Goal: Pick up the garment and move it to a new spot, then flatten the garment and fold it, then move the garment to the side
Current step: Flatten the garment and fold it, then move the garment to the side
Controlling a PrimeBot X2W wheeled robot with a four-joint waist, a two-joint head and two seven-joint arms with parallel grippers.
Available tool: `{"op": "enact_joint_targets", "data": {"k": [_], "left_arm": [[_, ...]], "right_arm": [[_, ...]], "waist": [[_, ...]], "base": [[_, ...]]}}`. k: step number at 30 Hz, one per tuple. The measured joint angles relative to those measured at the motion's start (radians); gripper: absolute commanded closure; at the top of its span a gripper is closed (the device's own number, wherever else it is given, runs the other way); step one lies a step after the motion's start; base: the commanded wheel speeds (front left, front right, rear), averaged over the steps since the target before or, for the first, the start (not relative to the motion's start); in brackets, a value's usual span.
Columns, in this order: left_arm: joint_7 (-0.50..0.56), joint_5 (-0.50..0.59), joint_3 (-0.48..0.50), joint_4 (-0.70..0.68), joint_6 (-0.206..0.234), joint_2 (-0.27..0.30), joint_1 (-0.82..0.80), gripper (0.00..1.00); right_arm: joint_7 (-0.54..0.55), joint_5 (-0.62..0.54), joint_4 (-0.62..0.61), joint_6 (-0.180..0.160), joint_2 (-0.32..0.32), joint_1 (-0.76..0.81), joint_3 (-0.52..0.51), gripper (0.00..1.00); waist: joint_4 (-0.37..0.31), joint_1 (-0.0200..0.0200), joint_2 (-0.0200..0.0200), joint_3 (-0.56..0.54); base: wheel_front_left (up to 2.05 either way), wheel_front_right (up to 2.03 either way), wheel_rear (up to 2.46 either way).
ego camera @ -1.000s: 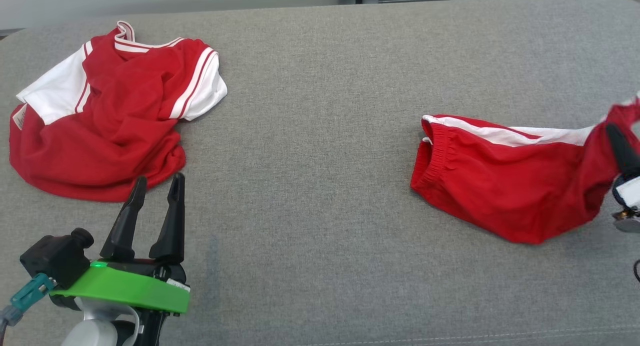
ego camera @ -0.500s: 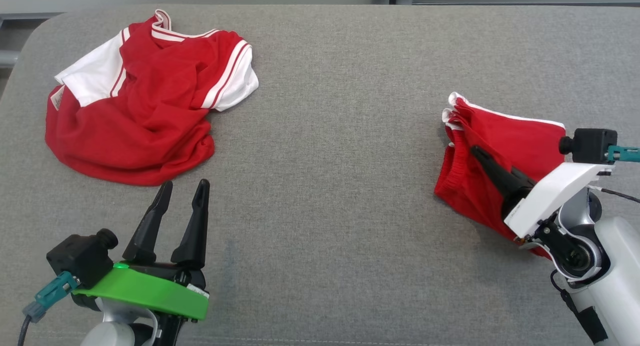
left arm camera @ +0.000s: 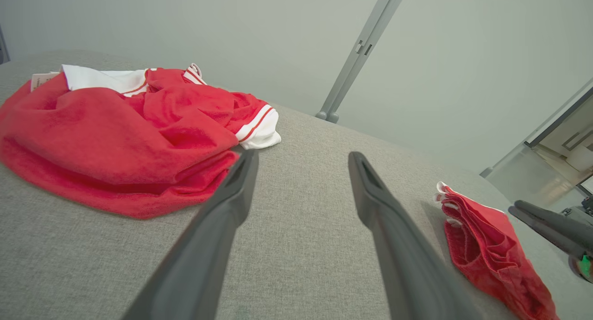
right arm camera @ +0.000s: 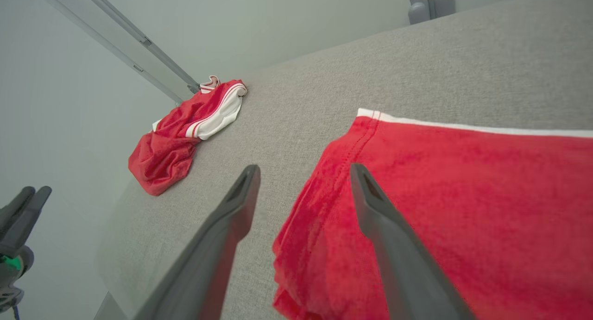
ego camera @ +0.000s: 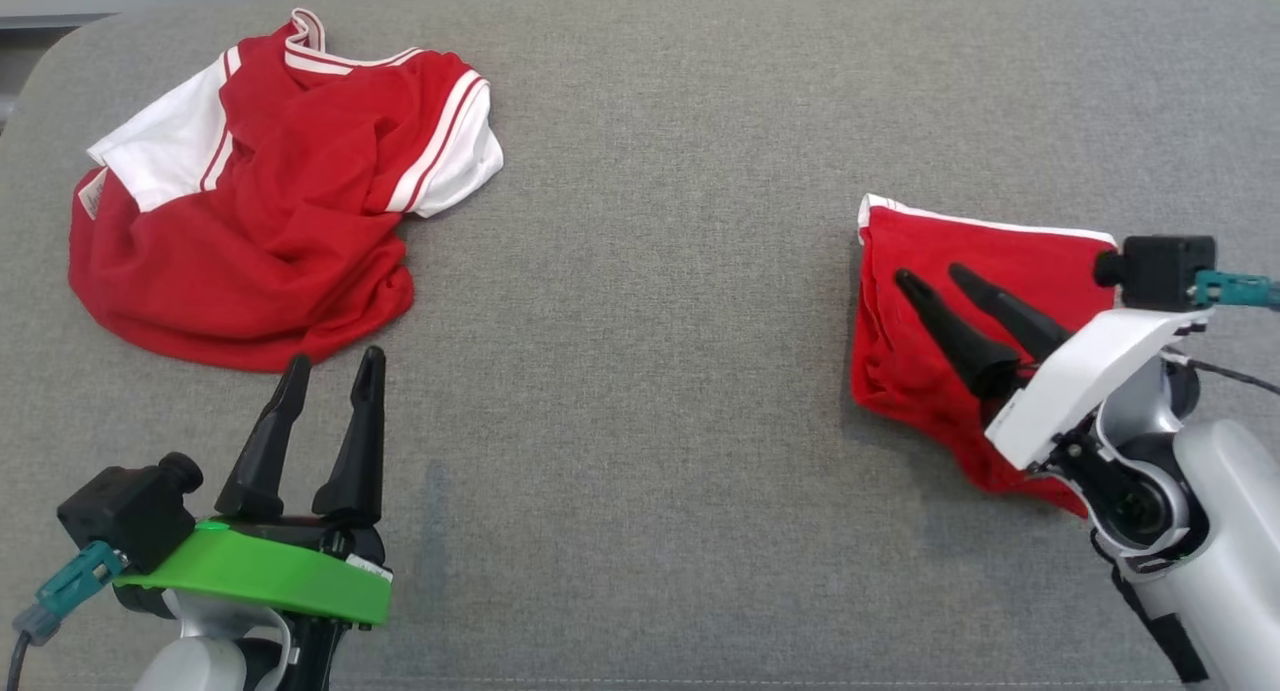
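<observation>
As both jaws stand spread and empty, red shorts point(ego camera: 890, 371) beneath right jaws, on grey cushion point(ego camera: 650, 321)

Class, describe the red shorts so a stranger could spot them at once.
Find the grey padded surface. On its right side, by the robot's open right hand, lie the red shorts. Unlike the crumpled red jersey at far left, they have no sleeves, only one white edge stripe.

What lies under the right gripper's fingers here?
Red shorts, folded, on the grey cushion. The right gripper, fingers open, stands over them; contact cannot be told. Its wrist covers the shorts' lower right part.
</observation>
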Motion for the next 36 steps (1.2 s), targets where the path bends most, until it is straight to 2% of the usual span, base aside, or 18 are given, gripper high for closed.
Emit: {"op": "enact_joint_targets", "data": {"k": [4, 10, 17, 25, 33, 34, 35, 36], "left_arm": [[-0.003, 0.0, 0.02, -0.003, 0.0, 0.003, 0.0, 0.0], [-0.002, 0.001, 0.019, -0.025, 0.0, 0.007, 0.0, 0.0], [0.012, 0.028, 0.001, -0.053, 0.0, 0.019, -0.021, 0.0], [0.021, 0.035, 0.012, -0.054, 0.0, 0.019, -0.033, 0.0], [0.032, 0.035, 0.018, -0.064, 0.0, 0.019, -0.034, 0.0], [0.033, 0.036, 0.018, -0.064, 0.0, 0.019, -0.035, 0.0], [0.033, 0.036, 0.018, -0.064, 0.0, 0.019, -0.035, 0.0], [0.035, 0.038, 0.019, -0.064, 0.0, 0.019, -0.036, 0.0]], "right_arm": [[-0.017, 0.001, -0.044, -0.043, -0.035, 0.011, -0.07, 0.0], [-0.016, -0.002, 0.002, -0.111, -0.1, 0.134, -0.14, 0.0], [-0.016, 0.017, 0.041, -0.113, -0.082, 0.147, -0.15, 0.0], [-0.029, 0.016, 0.06, -0.118, -0.074, 0.132, -0.153, 0.0], [-0.024, 0.059, 0.13, -0.119, -0.061, 0.118, -0.166, 0.0], [-0.024, 0.067, 0.138, -0.116, -0.054, 0.11, -0.167, 0.07], [-0.024, 0.078, 0.143, -0.11, -0.046, 0.098, -0.168, 0.74], [-0.024, 0.09, 0.145, -0.107, -0.037, 0.085, -0.17, 1.0]], "waist": [[-0.023, 0.0, 0.0, 0.003], [-0.055, 0.0001, 0.0, 0.017], [-0.068, 0.0001, 0.0, 0.057], [-0.046, 0.0001, 0.0, 0.075], [-0.037, 0.0001, 0.0, 0.089], [-0.036, 0.0001, 0.0, 0.091], [-0.035, 0.0, 0.0, 0.092], [-0.035, 0.0001, 0.0, 0.093]], "base": [[0.0, 0.0, 0.0], [0.0, 0.0, 0.0], [0.0, 0.0, 0.0], [0.0, 0.0, 0.0], [0.0, 0.0, 0.0], [0.0, 0.0, 0.0], [0.0, 0.0, 0.0], [0.0, 0.0, 0.0]]}}
